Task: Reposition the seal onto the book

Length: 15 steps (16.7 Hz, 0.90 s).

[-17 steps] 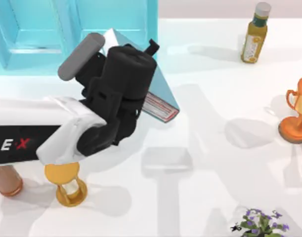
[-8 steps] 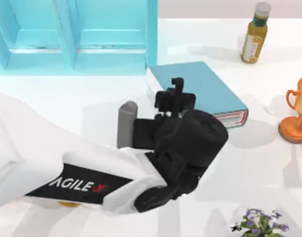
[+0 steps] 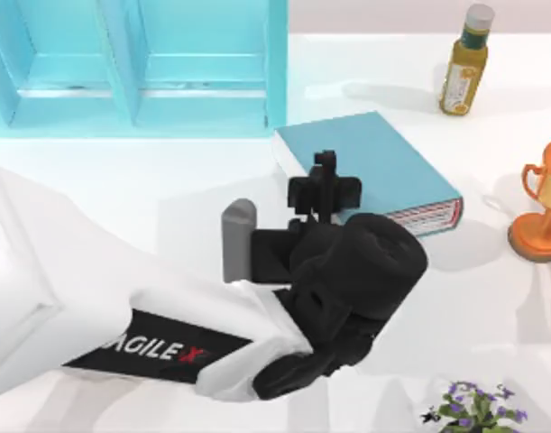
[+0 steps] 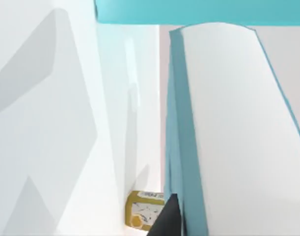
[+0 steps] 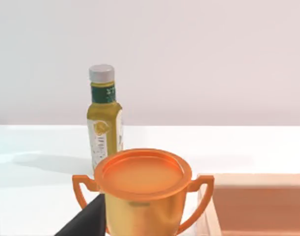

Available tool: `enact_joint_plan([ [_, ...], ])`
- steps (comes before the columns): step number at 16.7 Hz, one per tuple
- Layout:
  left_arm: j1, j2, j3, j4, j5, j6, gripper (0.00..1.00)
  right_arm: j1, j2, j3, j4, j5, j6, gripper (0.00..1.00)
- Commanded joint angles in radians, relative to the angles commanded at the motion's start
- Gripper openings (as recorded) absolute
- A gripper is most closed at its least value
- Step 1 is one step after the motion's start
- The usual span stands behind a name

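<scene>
The teal-blue book is held up right of the table's middle, its white page edges and reddish corner trim facing front right. My left gripper holds the book by its near left edge, pointing toward the back. In the left wrist view the book runs close alongside, its white pages broad, with a dark tip of the gripper at its teal cover. The seal is hidden. A dark piece of my right gripper shows beside the trophy.
A turquoise shelf unit stands at the back left. A yellow bottle is at the back right, an orange trophy at the right edge, and a small flowering plant at the front right. My left arm covers the front left.
My left arm has swung from beside the shelf to the right and toward the front. The book is now farther right and turned, and shifted slightly more in the last half second.
</scene>
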Motion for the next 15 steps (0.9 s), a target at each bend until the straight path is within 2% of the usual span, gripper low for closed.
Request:
enact_joint_plan([
  [8, -0.011, -0.004, -0.009, 0.001, -0.010, -0.009, 0.00, 0.000, 0.000, 0.000, 0.000, 0.000, 0.000, 1.00],
  [15, -0.010, 0.084, -0.036, 0.118, -0.008, -0.009, 0.00, 0.000, 0.000, 0.000, 0.000, 0.000, 0.000, 1.00],
])
